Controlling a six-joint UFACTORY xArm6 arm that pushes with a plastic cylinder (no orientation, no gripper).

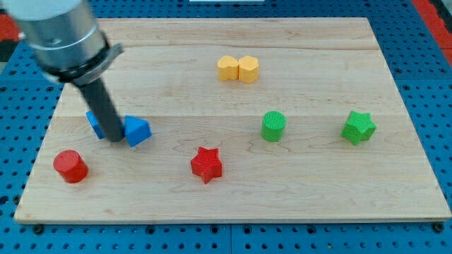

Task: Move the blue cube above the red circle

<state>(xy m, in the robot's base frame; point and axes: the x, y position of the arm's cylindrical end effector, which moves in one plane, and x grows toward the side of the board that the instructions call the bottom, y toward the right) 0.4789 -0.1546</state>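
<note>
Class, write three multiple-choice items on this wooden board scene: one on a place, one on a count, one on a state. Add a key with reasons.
1. Where does the red cylinder block lie?
A. at the view's top right
B. at the view's bottom left
C. between the green blocks

2. How many star-shaped blocks are on the wooden board?
A. one
B. two
C. four

3. How do the two yellow blocks stand?
A. touching side by side
B. stacked
C. far apart

Key: B, the red cylinder sits near the bottom-left corner, below my tip and the blue cube block; B, the red star block and the green star block are the only stars; A, no gap shows between them.
</note>
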